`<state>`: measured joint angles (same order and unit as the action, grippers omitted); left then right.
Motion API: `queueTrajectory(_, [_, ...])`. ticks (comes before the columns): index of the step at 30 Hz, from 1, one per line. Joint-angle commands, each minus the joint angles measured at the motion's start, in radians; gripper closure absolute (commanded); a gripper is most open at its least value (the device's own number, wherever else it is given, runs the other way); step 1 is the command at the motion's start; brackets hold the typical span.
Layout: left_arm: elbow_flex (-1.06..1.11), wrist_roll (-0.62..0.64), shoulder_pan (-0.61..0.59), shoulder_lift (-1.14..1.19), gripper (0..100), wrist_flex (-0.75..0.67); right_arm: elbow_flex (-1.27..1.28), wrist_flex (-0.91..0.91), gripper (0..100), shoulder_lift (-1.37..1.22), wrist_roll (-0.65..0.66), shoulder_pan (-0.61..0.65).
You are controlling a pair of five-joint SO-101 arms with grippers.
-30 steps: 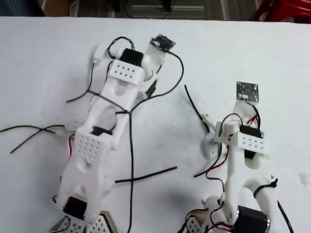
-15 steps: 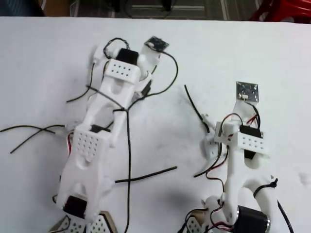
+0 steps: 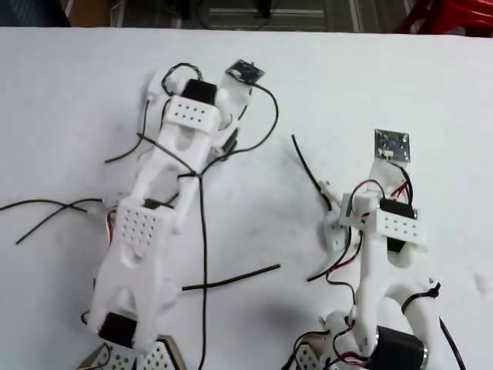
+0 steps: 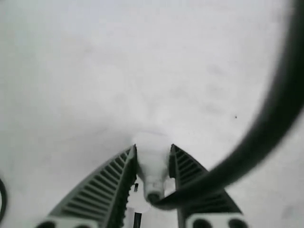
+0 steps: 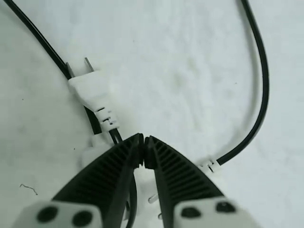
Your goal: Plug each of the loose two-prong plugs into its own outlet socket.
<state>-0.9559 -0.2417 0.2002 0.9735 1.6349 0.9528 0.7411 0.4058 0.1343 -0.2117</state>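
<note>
The fingers point(image 4: 114, 183) of the left gripper point(image 4: 152, 148) stand a narrow way apart and pinch the held plug point(image 4: 151, 164) by the flanks of its white body. The plug's cord end faces the wrist camera, and its black cord point(image 4: 266, 123) bends away across one finger. The prongs point off towards the table point(image 3: 400, 69) and are hidden. The left arm point(image 3: 154, 223) stretches to the far middle of the table, so that is where this plug is.

The step in hand looks like carrying this plug to a socket, though I cannot tell which one. To do it well, the pinch should stay square on the body so the plug does not twist. Both prongs should line up with the slots before any push, and the push should go straight along the prongs. The cord needs slack so it does not drag the plug askew.

The right gripper point(image 5: 143, 141) has its fingers pressed together tip to tip, with nothing between them. Just beside those tips, lying flat on the right half of the table by the right arm point(image 3: 377, 254), is the loose plug point(image 5: 92, 92). It has a white flattened body, two bare metal prongs point(image 5: 88, 63), a ribbed collar and a black lead. A second cord point(image 5: 259, 95) curves past, well apart from it.
</note>
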Motion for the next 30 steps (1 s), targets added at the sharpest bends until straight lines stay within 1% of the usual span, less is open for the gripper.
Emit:
queueTrajectory(1, [0.002, -0.002, -0.064, 0.027, 81, 0.012, -0.003, -0.012, 97.8, 0.03, -0.002, -0.01])
queueTrajectory(3, [-0.006, -0.005, -0.07, 0.025, 80, 0.031, -0.003, -0.012, 97.8, 0.03, -0.002, -0.01])
queueTrajectory(6, [-0.074, -0.083, -0.065, 0.027, 80, 0.112, -0.003, -0.012, 97.8, 0.03, -0.002, -0.01])
queueTrajectory(8, [-0.104, -0.109, -0.064, 0.028, 80, 0.149, -0.003, -0.012, 97.8, 0.03, -0.002, -0.01])
queueTrajectory(14, [-0.091, -0.118, -0.105, 0.062, 80, 0.14, -0.003, -0.012, 97.8, 0.03, -0.002, -0.01])
queueTrajectory(16, [-0.089, -0.117, -0.114, 0.085, 85, 0.129, -0.003, -0.012, 97.8, 0.03, -0.002, -0.01])
queueTrajectory(19, [-0.089, -0.115, -0.114, 0.104, 98, 0.115, -0.003, -0.012, 97.8, 0.03, -0.002, -0.01])
queueTrajectory(21, [-0.106, -0.114, -0.111, 0.104, 96, 0.114, -0.003, -0.012, 97.8, 0.03, -0.002, -0.01])
queueTrajectory(25, [-0.244, -0.112, -0.131, 0.105, 98, 0.114, -0.003, -0.012, 97.8, 0.03, -0.002, -0.01])
queueTrajectory(28, [-0.427, -0.112, -0.154, 0.114, 98, 0.114, -0.003, -0.012, 97.8, 0.03, -0.002, -0.01])
queueTrajectory(30, [-0.528, -0.112, -0.163, 0.117, 98, 0.086, -0.003, -0.012, 97.8, 0.03, -0.002, -0.01])
